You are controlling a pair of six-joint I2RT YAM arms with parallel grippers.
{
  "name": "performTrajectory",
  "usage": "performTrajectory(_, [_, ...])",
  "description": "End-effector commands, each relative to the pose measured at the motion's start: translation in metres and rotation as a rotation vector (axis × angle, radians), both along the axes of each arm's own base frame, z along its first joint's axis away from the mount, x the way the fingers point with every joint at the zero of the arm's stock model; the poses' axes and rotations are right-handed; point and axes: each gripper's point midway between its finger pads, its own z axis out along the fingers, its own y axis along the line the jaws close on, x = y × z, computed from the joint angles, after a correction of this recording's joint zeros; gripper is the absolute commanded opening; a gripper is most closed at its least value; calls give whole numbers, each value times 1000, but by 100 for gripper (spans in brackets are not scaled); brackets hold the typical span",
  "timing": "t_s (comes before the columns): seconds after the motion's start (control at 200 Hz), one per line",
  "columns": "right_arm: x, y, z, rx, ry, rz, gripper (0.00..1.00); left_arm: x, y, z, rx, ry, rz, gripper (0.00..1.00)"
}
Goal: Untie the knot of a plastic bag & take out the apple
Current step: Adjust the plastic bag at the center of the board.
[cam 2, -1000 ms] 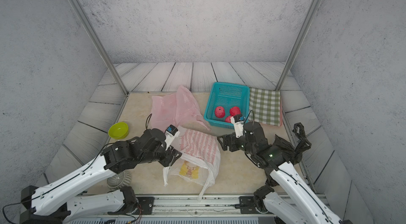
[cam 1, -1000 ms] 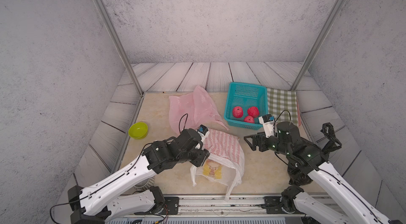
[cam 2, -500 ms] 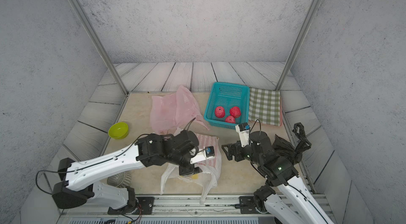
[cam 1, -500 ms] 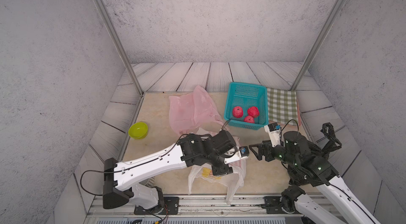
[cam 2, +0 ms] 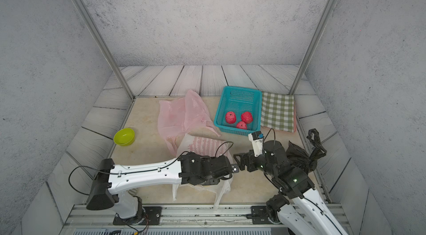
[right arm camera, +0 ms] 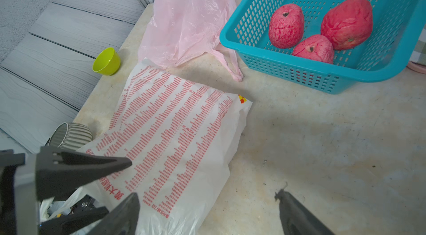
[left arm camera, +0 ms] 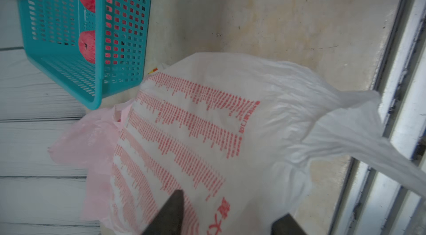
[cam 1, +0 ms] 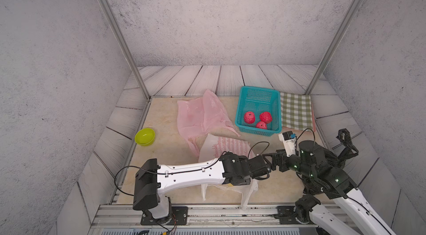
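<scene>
Now poised at the bag (cam 1: 227,148), flat near the front of the worktop (cam 1: 161,116), with left fingers (left arm camera: 170,215) half-spread above it and right fingers (right arm camera: 295,217) wide alongside, likely to part its mouth; apples in the basket behind.

Left pincer (left arm camera: 231,206) faces right pincer (right arm camera: 206,195) (both parted).

Printed across the white plastic bag (right arm camera: 175,130) in red rows and larger characters; too small and blurred to read.
</scene>
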Motion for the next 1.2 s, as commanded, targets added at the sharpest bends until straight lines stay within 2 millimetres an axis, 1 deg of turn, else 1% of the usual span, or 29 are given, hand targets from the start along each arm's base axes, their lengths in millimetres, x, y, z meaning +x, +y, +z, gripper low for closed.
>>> performTrajectory(0.0, [-1,-1,-2,-1,0,-6,94,8,-7,3,-22,-53,13,3])
performTrajectory(0.005, [-1,-1,-2,-1,-1,-6,94,8,-7,3,-21,-52,14,0])
performTrajectory(0.05, [-1,-1,-2,-1,-3,-7,94,13,-5,4,-15,-60,28,0])
performTrajectory(0.11, [-1,-2,-2,0,-4,-7,94,28,2,7,-8,-64,95,0])
performTrajectory(0.235, [-1,-2,0,2,-10,-4,94,72,30,14,6,-74,349,0])
performTrajectory(0.315, [-3,1,2,13,-16,13,93,90,45,17,6,-96,481,0])
performTrajectory(0.37, [-4,1,6,22,-30,16,93,96,50,19,-12,-89,551,0])
performTrajectory(0.455, [-10,5,15,58,-69,55,92,99,46,20,-62,-55,594,0])
performTrajectory(0.565, [-23,13,32,136,-136,124,92,101,39,24,-125,-9,617,0])
performTrajectory(0.651, [-33,19,38,181,-153,182,90,102,34,28,-174,58,624,0])
performTrajectory(0.716, [-40,25,41,219,-152,229,89,100,23,33,-230,133,600,0])
performTrajectory(0.811, [-46,32,42,254,-137,273,87,97,8,43,-306,198,536,0])
performTrajectory(0.876, [-41,29,40,241,-123,239,86,96,0,47,-343,249,500,0])
performTrajectory(0.916, [-39,28,39,231,-120,226,86,95,-2,47,-349,274,489,0])
performTrajectory(1.081, [-39,34,39,230,-96,243,84,91,-8,33,-333,329,448,0])
performTrajectory(1.196, [-41,45,30,190,-79,280,84,85,-14,26,-353,381,426,0])
